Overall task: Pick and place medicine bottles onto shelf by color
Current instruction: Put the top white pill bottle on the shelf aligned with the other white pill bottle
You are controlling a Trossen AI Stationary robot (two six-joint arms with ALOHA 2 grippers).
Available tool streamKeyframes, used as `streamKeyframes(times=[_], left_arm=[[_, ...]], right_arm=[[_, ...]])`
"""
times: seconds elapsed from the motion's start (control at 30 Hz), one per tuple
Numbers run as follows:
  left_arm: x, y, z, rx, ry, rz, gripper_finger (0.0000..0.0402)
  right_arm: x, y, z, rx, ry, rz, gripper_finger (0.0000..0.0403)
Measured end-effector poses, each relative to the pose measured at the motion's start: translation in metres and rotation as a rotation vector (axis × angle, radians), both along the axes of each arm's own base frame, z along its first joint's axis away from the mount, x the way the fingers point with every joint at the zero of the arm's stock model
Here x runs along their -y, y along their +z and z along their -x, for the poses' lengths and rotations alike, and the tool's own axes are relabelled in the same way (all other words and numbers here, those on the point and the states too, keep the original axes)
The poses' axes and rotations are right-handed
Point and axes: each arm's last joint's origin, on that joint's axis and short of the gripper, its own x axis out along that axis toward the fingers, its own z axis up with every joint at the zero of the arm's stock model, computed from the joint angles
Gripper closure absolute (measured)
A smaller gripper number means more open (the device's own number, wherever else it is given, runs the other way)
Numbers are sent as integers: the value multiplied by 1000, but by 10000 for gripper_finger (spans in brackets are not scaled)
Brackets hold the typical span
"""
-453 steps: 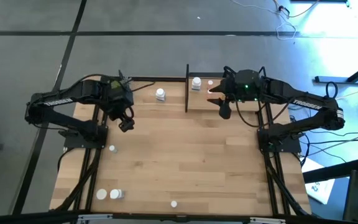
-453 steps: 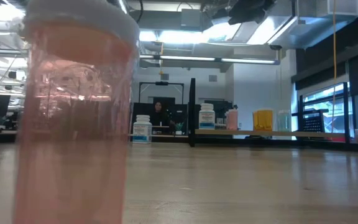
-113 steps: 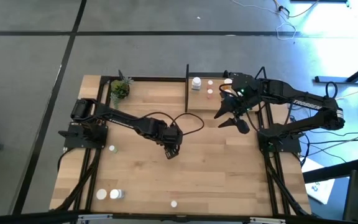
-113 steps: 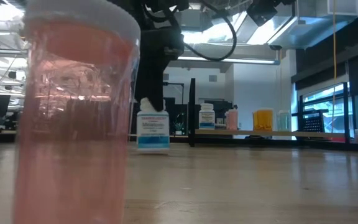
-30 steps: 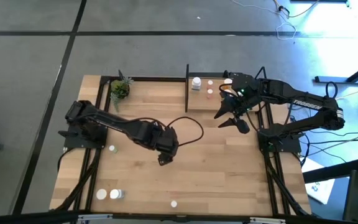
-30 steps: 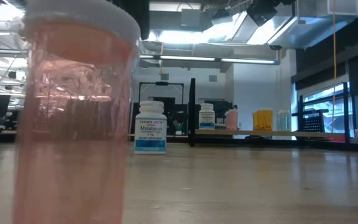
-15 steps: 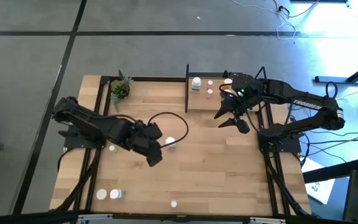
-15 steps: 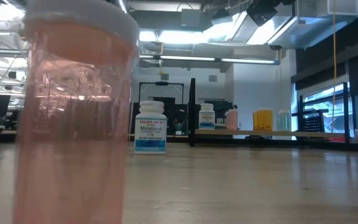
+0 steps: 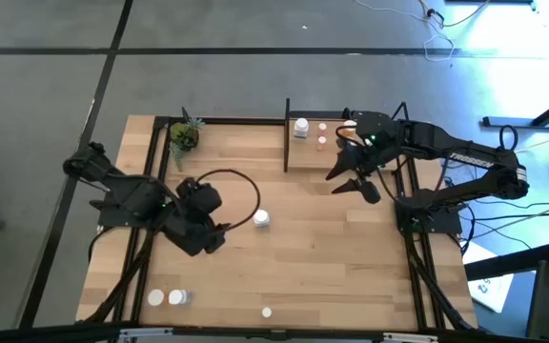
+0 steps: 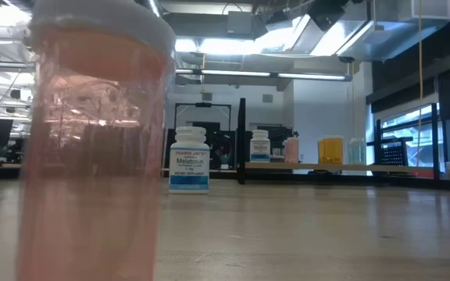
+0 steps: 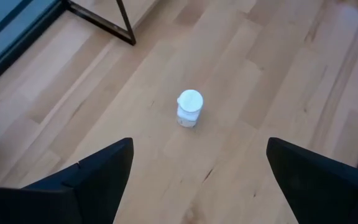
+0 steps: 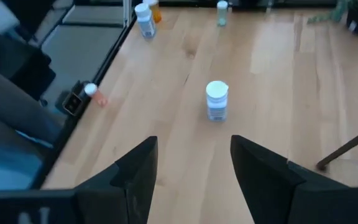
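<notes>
You see a grey concrete floor (image 9: 255, 86) around the light wooden table (image 9: 332, 248). Far behind, long ceiling strip lights (image 10: 287, 76) glow, and tall windows (image 10: 412, 140) stand at the right.

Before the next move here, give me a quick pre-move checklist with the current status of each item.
1. White bottle upright mid-table, nothing touching it: ok.
2. Left gripper open, empty, clear of that bottle: ok.
3. Right gripper open and empty, hanging at the shelf's front edge and facing the white bottle: ok.
4. Path between right gripper and white bottle free of other things: ok.
5. Room on the shelf beside the bottles already there: ok, bare board shows in front of them.
6. Which shelf spot matches white: cannot tell.
</notes>
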Motion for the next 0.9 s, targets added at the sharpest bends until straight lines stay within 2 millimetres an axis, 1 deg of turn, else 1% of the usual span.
streamKeyframes(times=[0.07,0.17,0.23,0.37,0.53,0.77,0.9], left_arm=[[2,1,3,5,-2,-9,39],[3,1,5,5,1,-8,39],[5,1,6,4,-6,-8,39],[6,1,7,4,-9,-8,39],[6,1,7,5,-5,-5,39],[6,1,6,7,-5,-4,39],[6,1,6,7,-5,-3,39]], right_arm=[[0,0,-1,-12,-35,-36,198],[3,4,-5,38,-98,18,198],[4,4,-6,42,-119,27,198],[4,4,-8,45,-110,29,198],[4,-1,-16,37,-57,-22,198],[10,-21,-37,-42,-55,-37,198],[11,-30,-48,-57,-38,-49,198]])
